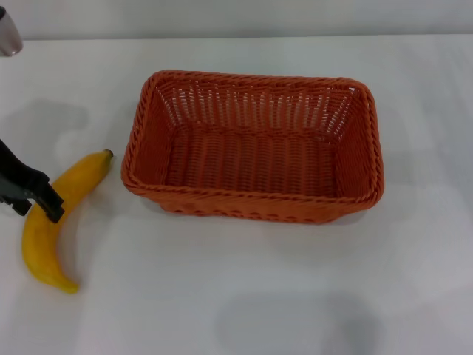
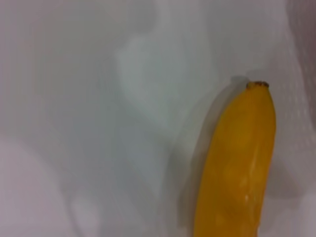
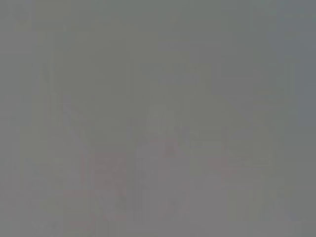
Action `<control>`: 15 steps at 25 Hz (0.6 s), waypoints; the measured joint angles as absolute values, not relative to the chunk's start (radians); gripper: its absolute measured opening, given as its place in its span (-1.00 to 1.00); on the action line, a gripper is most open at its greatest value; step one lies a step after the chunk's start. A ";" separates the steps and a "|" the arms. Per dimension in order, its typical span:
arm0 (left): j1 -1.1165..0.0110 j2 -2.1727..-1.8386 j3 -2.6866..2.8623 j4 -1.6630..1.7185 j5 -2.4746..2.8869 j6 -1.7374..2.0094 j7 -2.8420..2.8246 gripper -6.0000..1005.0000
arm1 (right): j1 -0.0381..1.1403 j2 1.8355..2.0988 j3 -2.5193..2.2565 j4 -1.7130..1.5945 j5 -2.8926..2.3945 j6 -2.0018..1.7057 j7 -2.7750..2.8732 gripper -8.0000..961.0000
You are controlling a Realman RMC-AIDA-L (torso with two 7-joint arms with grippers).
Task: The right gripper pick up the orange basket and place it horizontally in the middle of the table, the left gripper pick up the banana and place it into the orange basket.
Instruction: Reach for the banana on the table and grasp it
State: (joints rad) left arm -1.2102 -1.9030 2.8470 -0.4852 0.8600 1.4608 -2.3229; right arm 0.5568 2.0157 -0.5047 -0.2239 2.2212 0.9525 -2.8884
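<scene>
One step remains: banana [image 1: 55,214] into orange basket [image 1: 255,144]. Left gripper [image 1: 33,194] over banana's middle; fingers part open. Grip mid-length, lift above rim.

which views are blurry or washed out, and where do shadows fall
Head view: sharp, soft shadows on the table near the left gripper and under the orange basket. Left wrist view: soft focus, banana casting a faint shadow. Right wrist view: featureless grey blur.

Bare table [image 1: 244,288] between banana [image 1: 55,222] and basket [image 1: 255,144]
</scene>
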 joint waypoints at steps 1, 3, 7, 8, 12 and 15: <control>-1.208 -1.904 2.847 -0.484 0.860 1.459 -2.323 0.20 | 0.557 2.016 -0.505 -0.224 2.221 0.953 -2.888 0.82; -1.203 -1.906 2.847 -0.478 0.861 1.452 -2.324 0.20 | 0.557 2.016 -0.505 -0.224 2.221 0.953 -2.888 0.82; -1.196 -1.911 2.847 -0.464 0.862 1.425 -2.333 0.20 | 0.557 2.016 -0.505 -0.224 2.221 0.953 -2.888 0.82; -1.194 -1.912 2.847 -0.459 0.863 1.420 -2.336 0.20 | 0.557 2.017 -0.505 -0.224 2.221 0.953 -2.888 0.82; -1.191 -1.917 2.847 -0.452 0.877 1.399 -2.342 0.20 | 0.553 2.017 -0.505 -0.224 2.221 0.953 -2.888 0.82; -1.192 -1.915 2.847 -0.448 0.886 1.397 -2.346 0.19 | 0.550 2.016 -0.505 -0.224 2.221 0.953 -2.888 0.82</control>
